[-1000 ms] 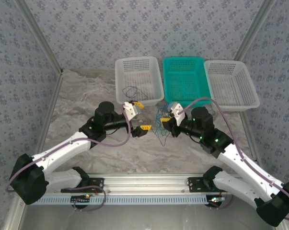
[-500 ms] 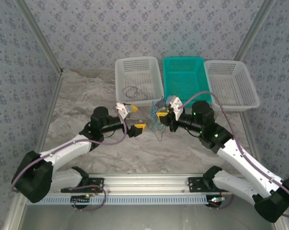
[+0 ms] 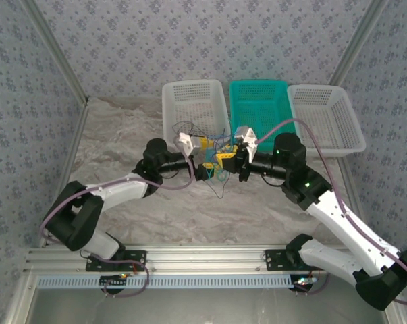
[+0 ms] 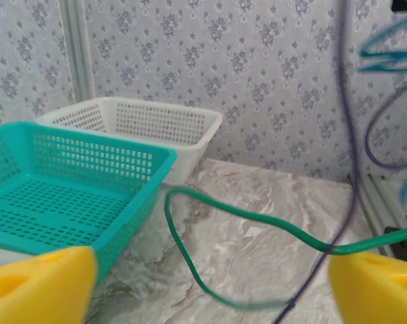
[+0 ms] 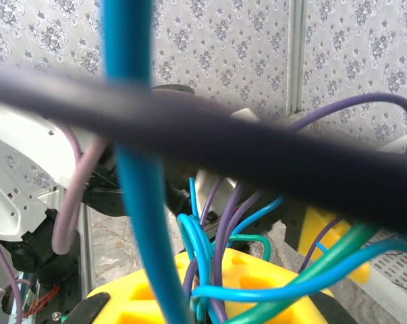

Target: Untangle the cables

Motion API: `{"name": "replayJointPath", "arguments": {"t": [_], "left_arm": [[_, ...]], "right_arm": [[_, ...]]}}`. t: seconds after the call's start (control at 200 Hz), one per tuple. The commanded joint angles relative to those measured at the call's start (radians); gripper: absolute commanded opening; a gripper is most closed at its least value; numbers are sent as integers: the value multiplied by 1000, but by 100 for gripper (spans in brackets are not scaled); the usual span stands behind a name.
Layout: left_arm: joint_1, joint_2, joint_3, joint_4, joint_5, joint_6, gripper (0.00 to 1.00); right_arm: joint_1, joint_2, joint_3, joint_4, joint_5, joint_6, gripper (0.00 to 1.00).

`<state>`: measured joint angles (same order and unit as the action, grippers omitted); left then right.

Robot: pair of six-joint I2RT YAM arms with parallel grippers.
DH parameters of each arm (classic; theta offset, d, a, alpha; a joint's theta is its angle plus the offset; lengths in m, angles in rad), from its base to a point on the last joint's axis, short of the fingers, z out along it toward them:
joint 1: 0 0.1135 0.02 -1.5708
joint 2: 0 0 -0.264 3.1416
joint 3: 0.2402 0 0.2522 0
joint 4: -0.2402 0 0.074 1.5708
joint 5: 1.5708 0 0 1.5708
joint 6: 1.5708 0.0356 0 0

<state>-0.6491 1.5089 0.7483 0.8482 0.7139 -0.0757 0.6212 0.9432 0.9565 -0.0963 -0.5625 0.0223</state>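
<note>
The cables [image 3: 218,174] are a small wad of blue, teal-green and dark wires hanging off the table in front of the left white basket, one strand trailing down. My right gripper [image 3: 222,160] holds the wad from the right. In the right wrist view its yellow pads [image 5: 142,304] are shut on the cables [image 5: 220,270], with blue and purple strands rising between them. My left gripper [image 3: 206,156] sits just left of the wad, jaws wide apart. In the left wrist view the yellow fingertips [image 4: 41,283] frame a green cable loop [image 4: 190,263] that lies untouched between them.
Three baskets line the back: a white basket [image 3: 195,101] holding a dark wire [image 3: 186,127], a teal basket [image 3: 257,101] and another white basket [image 3: 324,118]. The marbled table [image 3: 122,135] spreads to the left. Metal frame posts stand at both sides.
The left gripper has swung right and back until it flanks the wad. The right gripper has carried the wad up and slightly left, towards the baskets.
</note>
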Motion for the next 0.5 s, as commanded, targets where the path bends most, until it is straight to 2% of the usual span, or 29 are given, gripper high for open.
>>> {"name": "replayJointPath", "arguments": {"t": [0.0,0.065,0.2,0.265,0.37,0.42,0.495], "left_arm": [[-22,38,52,71,64,-26,63],[-27,47,51,68,58,-32,38],[-26,15,13,54,5,-20,19],[-23,-14,-2,18,-17,0,1],[-6,-65,-27,-9,-53,-4,0],[17,-99,-37,-12,-81,-49,0],[69,-171,-43,-28,-140,-144,0]], "right_arm": [[-4,-5,49,36,-17,30,0],[-5,-7,51,38,-2,30,0],[-9,-15,36,37,34,26,0],[-14,-27,20,40,73,29,0],[-22,-51,-14,51,164,41,0],[-28,-63,-43,52,235,45,0],[-28,-80,-111,73,268,48,0]]}}
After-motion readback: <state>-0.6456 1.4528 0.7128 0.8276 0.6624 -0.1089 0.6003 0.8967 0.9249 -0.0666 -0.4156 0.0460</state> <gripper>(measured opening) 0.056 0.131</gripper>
